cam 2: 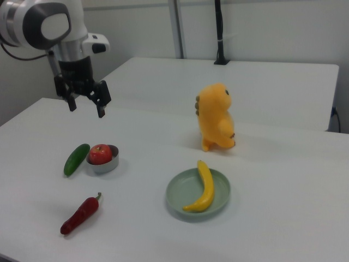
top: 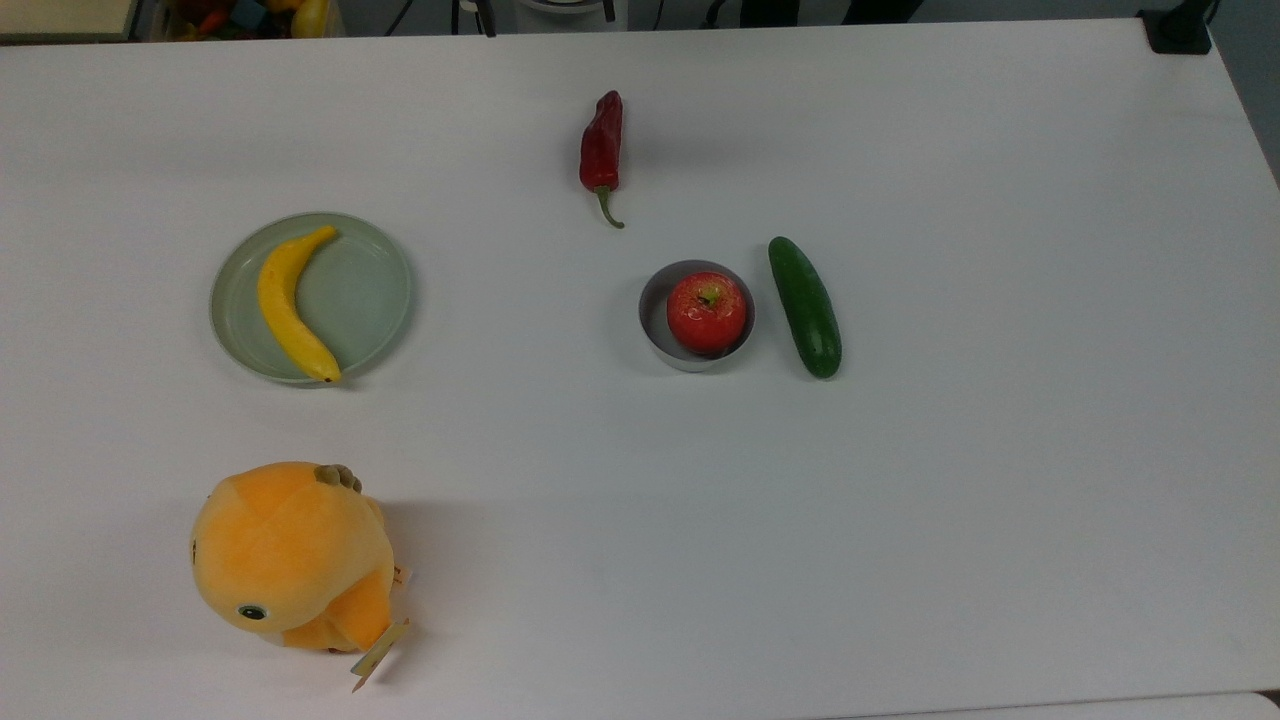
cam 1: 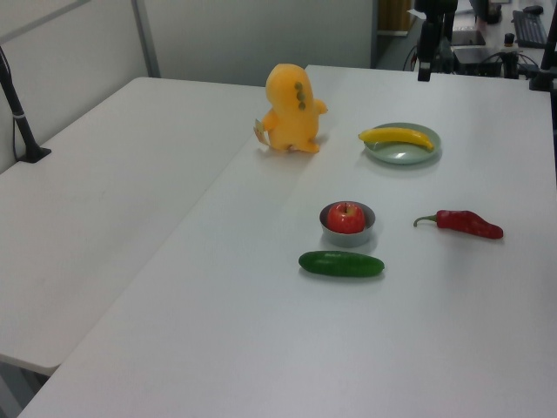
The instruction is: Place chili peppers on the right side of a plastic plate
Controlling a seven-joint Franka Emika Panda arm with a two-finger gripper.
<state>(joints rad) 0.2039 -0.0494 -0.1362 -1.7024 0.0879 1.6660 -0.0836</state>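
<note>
The dark red chili pepper [top: 601, 140] lies alone on the white table, its green stem pointing toward the metal bowl; I see it too in the left view [cam 1: 466, 223] and the right view [cam 2: 80, 215]. Well off to the top view's left sits the pale green plastic plate [top: 365, 300], with a yellow banana [top: 285, 305] across its left half. In the right view my gripper [cam 2: 86, 109] hangs open in the air above and behind the bowl and cucumber, holding nothing and far from the chili.
A small metal bowl [top: 652, 300] holds a red apple [top: 707, 312], and a green cucumber [top: 805, 306] lies just beside it on the top view's right. An orange plush toy [top: 290, 555] stands near the top view's lower left.
</note>
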